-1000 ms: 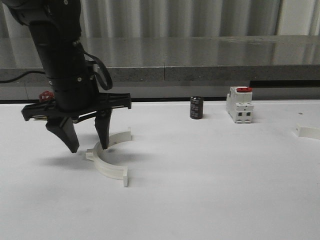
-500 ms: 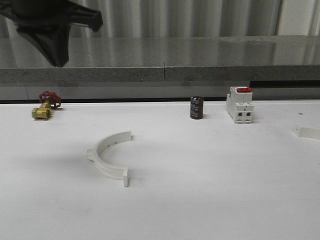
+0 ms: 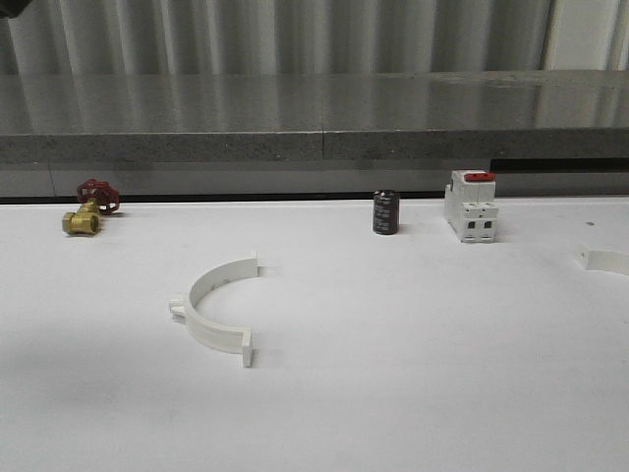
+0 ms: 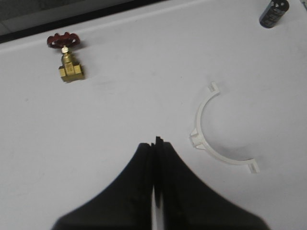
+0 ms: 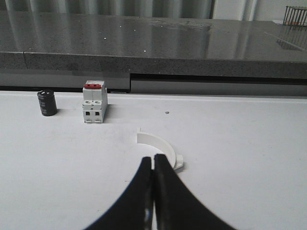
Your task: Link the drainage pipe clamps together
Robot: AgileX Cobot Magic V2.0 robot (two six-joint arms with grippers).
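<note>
One white half-ring drainage pipe clamp lies flat on the white table, left of centre, its open side facing right. The left wrist view has the same clamp beside and beyond my left gripper, which is shut and empty, raised well above the table. A second clamp lies at the table's far right edge, partly cut off. In the right wrist view this clamp lies just beyond my right gripper, which is shut with nothing in it; its near part is hidden behind the fingers.
A brass valve with a red handwheel sits at the back left. A black capacitor and a white breaker with a red switch stand at the back, right of centre. A grey ledge runs behind the table.
My left arm has lifted up and out of the front view, away from the left clamp, uncovering the valve. The clamp stays where it lay.
</note>
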